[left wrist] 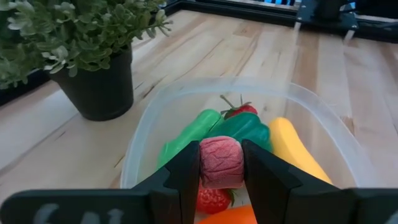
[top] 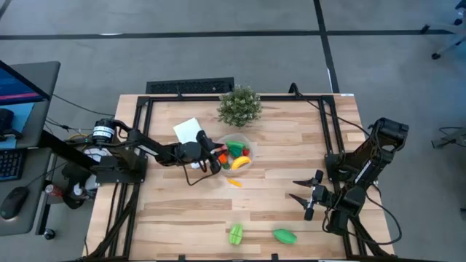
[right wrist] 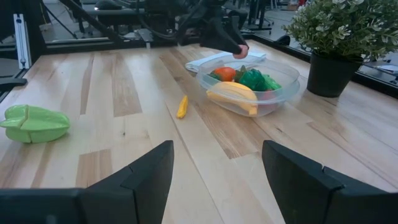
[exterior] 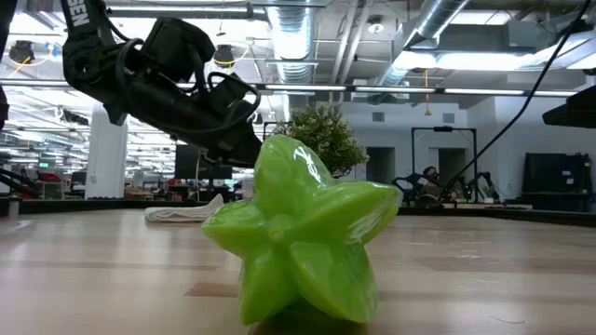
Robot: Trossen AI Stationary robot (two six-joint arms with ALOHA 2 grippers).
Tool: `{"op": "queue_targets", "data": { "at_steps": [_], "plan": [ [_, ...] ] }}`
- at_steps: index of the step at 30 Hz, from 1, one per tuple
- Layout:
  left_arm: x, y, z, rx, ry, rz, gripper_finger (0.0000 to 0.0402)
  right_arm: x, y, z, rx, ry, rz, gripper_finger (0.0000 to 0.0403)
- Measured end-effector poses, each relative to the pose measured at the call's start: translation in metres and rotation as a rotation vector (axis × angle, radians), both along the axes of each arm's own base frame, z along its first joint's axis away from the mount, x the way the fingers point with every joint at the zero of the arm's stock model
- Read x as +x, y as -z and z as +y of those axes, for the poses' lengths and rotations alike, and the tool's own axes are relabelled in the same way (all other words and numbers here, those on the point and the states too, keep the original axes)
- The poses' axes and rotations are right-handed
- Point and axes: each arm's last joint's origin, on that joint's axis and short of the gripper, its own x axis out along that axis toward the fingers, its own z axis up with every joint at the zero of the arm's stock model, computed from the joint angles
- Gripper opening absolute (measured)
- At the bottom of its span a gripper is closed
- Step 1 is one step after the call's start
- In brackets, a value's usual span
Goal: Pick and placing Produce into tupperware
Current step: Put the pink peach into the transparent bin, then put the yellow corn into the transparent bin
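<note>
The left gripper (left wrist: 221,165), clamped on a pink-red piece (left wrist: 221,163), hangs over the tupperware (top: 237,155) mid-bench. The right gripper (top: 304,196), fingers apart, waits near the right edge; its wrist view and the high view show the yellow piece (right wrist: 181,106) lying loose.

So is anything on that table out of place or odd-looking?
Nothing is spilled or broken. A few toys lie outside the clear container: a small yellow-orange piece just beside it, and a green star-shaped fruit and another green piece near the table's front edge. The left gripper holds a pinkish piece over the container.
</note>
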Motion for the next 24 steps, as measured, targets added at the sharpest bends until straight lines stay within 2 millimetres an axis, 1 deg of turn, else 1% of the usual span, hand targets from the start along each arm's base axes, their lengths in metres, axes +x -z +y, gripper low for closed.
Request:
{"op": "queue_targets", "data": {
  "at_steps": [3, 5, 8, 13, 16, 20, 24],
  "plan": [
    [0.000, 0.000, 0.000, 0.015, 0.015, 0.007, 0.0105, 0.000, 0.000, 0.000, 0.000, 0.000, 0.000, 0.0240],
    [0.000, 0.000, 0.000, 0.026, 0.019, 0.012, 0.0114, 0.000, 0.000, 0.000, 0.001, 0.000, 0.000, 0.0240],
    [0.000, 0.000, 0.000, 0.028, 0.019, 0.012, 0.0138, 0.000, 0.000, 0.000, 0.001, 0.000, 0.000, 0.0240],
    [0.000, 0.000, 0.000, 0.032, 0.012, 0.012, 0.0190, 0.000, 0.000, 0.000, 0.008, -0.002, 0.008, 0.0240],
    [0.000, -0.001, 0.000, 0.041, 0.023, 0.008, 0.0213, 0.000, 0.000, 0.001, 0.016, -0.002, 0.005, 0.0240],
    [0.002, -0.004, -0.006, 0.043, 0.110, -0.022, 0.0230, 0.004, 0.000, 0.001, 0.035, 0.013, -0.002, 0.0240],
    [0.003, -0.008, -0.014, 0.046, 0.216, -0.036, 0.0233, 0.015, -0.002, 0.000, 0.028, 0.034, 0.009, 0.0240]
  ]
}}
